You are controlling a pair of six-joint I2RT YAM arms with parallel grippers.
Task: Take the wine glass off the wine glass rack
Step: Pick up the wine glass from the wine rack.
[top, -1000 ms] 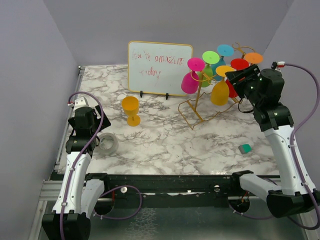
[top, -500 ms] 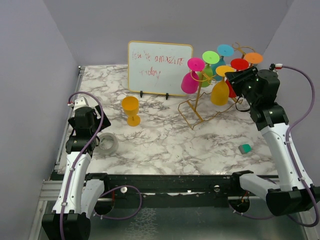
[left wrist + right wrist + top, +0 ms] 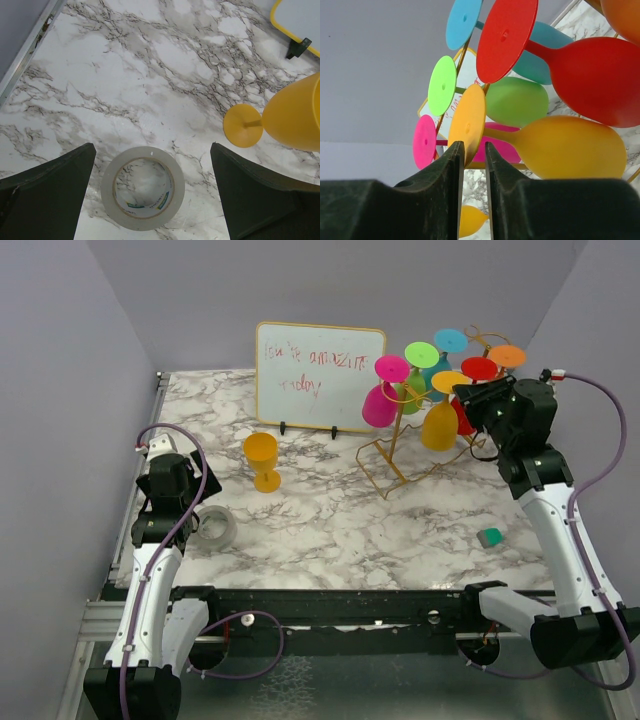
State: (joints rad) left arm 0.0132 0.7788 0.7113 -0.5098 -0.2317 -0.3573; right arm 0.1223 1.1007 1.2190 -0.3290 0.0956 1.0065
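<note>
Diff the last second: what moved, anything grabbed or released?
The right hand shifted a touch left in the top view and closed in around the foot of the hanging yellow glass. A firm grip isn't clear, and the glass is not lifted. Nothing was released. Unchanged: left hand open over the tape, rack, other glasses, board, standing glass.

You're seeing smooth, matt plastic wine glasses (image 3: 570, 145) and a shiny gold wire wine glass rack (image 3: 393, 450). The table (image 3: 330, 520) is showing marble veining.
</note>
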